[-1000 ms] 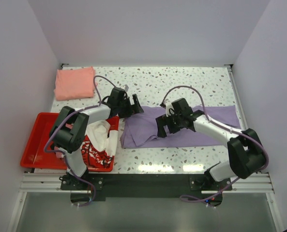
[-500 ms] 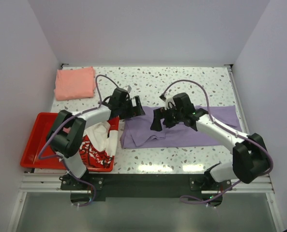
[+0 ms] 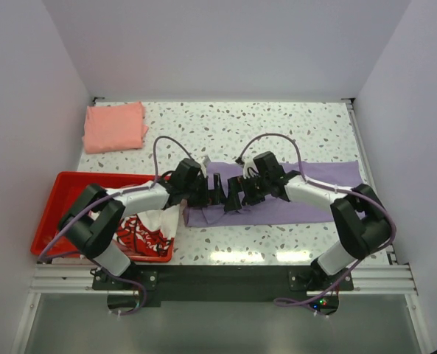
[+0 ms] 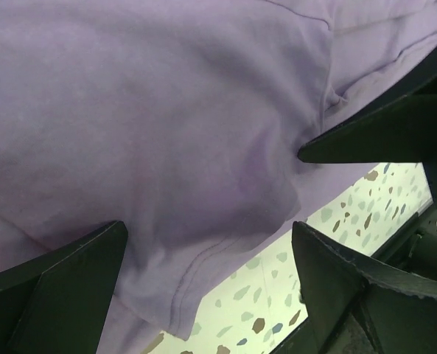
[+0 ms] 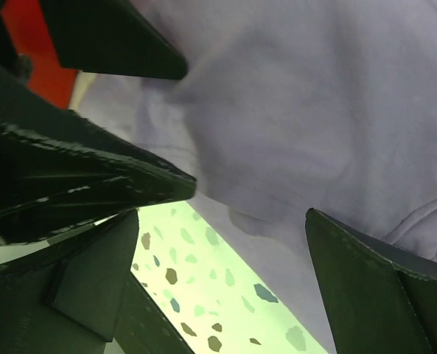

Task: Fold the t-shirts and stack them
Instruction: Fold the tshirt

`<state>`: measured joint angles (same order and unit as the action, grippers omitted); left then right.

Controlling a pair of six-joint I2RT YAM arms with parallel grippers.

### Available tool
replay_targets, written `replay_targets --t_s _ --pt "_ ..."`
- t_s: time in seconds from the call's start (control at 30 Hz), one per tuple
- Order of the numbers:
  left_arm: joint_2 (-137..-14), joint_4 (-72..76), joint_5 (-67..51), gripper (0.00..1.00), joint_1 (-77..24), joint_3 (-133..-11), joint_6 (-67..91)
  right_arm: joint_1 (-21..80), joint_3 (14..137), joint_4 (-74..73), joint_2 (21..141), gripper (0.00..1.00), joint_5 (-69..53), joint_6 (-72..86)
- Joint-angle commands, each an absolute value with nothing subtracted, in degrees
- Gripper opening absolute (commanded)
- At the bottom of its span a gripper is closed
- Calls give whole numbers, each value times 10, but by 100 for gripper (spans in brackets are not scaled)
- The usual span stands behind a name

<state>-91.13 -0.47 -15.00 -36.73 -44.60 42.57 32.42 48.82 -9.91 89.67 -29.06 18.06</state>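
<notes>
A lavender t-shirt [image 3: 277,210] lies spread across the middle of the table. My left gripper [image 3: 214,190] and right gripper [image 3: 233,193] hover close together over its left part, both open and empty. In the left wrist view the left gripper [image 4: 209,228] straddles the shirt [image 4: 166,110] near its hem, and a finger of the right gripper [image 4: 380,125] shows at the upper right. In the right wrist view the right gripper [image 5: 222,214] spans the shirt's [image 5: 314,96] near edge. A folded salmon-pink t-shirt [image 3: 115,125] lies at the far left. A white t-shirt with red print [image 3: 148,225] is heaped in the tray.
A red plastic tray [image 3: 60,221] sits at the near left, right beside the lavender shirt's left edge; it also shows in the right wrist view [image 5: 45,66]. Speckled tabletop [image 3: 277,125] lies beyond the shirt. White walls close in the left, back and right.
Both grippers have moved towards each other and nearer the front edge, coming low over the lavender shirt's left part. The left moved right, the right moved left. The shirts have not moved.
</notes>
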Motion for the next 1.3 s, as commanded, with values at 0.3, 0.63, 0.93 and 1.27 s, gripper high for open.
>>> replay_targets --t_s 0.3,0.63,0.93,1.27 --pt "-889 -69 -62 100 -373 -443 425 325 470 -125 924 99 -191 168" --pt "-880 -90 -51 100 -373 -478 403 325 484 -152 855 99 -210 178" --pt "-871 -106 -49 100 -374 -560 381 298 571 -278 758 99 73 220" --pt "-979 -89 -68 100 -383 -598 409 87 597 -267 838 99 74 247"
